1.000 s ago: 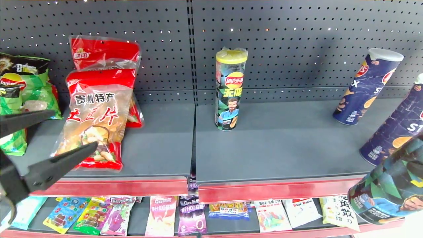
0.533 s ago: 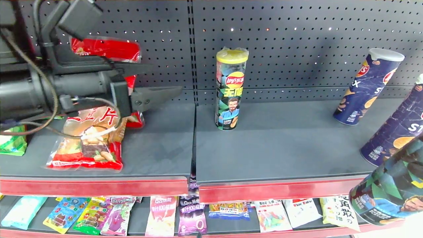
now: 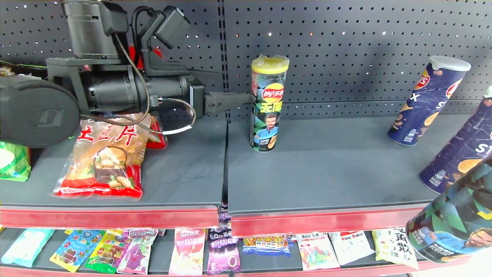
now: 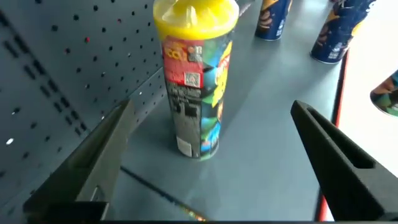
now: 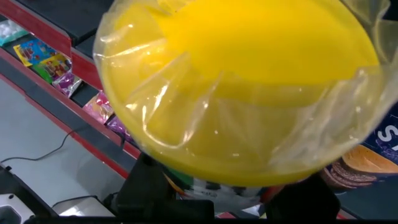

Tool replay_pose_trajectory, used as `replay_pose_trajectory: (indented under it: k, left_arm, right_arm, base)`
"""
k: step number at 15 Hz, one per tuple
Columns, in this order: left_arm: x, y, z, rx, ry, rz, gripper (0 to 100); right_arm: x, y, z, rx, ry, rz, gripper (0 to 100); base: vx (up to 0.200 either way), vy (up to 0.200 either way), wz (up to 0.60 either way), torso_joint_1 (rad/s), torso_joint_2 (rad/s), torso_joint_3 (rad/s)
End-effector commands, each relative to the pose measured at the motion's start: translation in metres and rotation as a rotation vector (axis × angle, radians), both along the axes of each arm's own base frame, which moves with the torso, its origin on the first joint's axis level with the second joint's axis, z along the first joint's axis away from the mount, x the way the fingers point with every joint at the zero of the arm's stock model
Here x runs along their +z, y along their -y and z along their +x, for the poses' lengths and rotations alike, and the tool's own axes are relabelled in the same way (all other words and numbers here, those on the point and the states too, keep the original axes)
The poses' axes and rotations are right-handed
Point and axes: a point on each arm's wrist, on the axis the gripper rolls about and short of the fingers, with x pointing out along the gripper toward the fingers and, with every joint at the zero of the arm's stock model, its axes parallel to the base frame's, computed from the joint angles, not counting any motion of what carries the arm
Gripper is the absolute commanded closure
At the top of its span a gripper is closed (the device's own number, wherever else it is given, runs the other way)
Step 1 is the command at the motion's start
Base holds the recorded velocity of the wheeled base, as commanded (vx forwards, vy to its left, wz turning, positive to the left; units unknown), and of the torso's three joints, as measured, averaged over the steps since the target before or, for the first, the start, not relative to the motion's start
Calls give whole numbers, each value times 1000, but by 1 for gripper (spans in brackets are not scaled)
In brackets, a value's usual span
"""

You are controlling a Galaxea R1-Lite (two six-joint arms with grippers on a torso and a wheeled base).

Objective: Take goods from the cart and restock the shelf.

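On the upper shelf (image 3: 326, 169), just right of the seam between its 2 panels, a yellow-lidded can (image 3: 268, 104) stands upright close to the pegboard back wall (image 3: 346, 50). From where I stand it sits at about 12 o'clock of the shelf's middle.

The left hand (image 4: 212, 107) comes in level from 9 o'clock, its 2 fingers spread wide. The wrist view shows the can ahead of it, in line with the gap, with neither finger touching. From the head view, the near fingertip lines up with the can's left side.

Down at 4 o'clock, off the shelf's front edge, the right hand (image 5: 236, 196) is clamped on a second can (image 3: 453, 215) of the same print. It is tilted, and its yellow lid under loose clear film faces the wrist camera.

At 3 o'clock, 2 blue cans (image 3: 426, 102) with white lids stand on the shelf, 1 nearer the front than the other. At 9 o'clock, red snack bags (image 3: 107, 154) lean behind the left arm, with a green bag (image 3: 13, 161) beyond them at the picture's edge. Small bright sachets (image 3: 184, 250) line the lower shelf at 6 o'clock.
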Motion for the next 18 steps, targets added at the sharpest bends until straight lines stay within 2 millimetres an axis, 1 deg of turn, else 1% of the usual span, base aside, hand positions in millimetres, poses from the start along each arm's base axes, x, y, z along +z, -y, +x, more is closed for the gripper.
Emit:
replay_pose_trajectory:
  k: [1, 4, 8, 9, 10, 13, 16, 18]
  left_arm:
    - [-8, 8, 16, -12, -13, 7, 0]
    - [-11, 15, 24, -20, -11, 7, 0]
    - [-15, 25, 45, -22, 30, 24, 0]
    - [-14, 27, 46, -26, 36, 22, 0]
    - [-15, 33, 46, -40, 36, 22, 0]
    - [-20, 40, 55, -38, 35, 22, 0]
    - [-21, 44, 60, -37, 39, 21, 0]
    - [-22, 48, 68, -35, 50, 17, 0]
  right_arm:
    - [0, 0, 0, -2, 0, -1, 100]
    - [-1, 0, 0, -4, -1, -2, 100]
    - [-1, 0, 0, -5, -1, 0, 100]
    - [0, 1, -1, -12, 4, 2, 100]
    - [0, 1, -1, -17, 3, 0, 100]
    - [0, 2, -1, -19, 4, 0, 100]
    - [-1, 2, -1, -21, 3, 0, 100]
    - [-2, 2, -3, -24, 3, 0, 100]
  base:
    - [0, 0, 0, 0, 0, 0]
    - [0, 0, 0, 0, 0, 0]
    - [0, 0, 0, 0, 0, 0]
    - [0, 0, 0, 0, 0, 0]
    - [0, 0, 0, 0, 0, 0]
    - [0, 0, 0, 0, 0, 0]
    - [0, 0, 0, 0, 0, 0]
    - [0, 0, 0, 0, 0, 0]
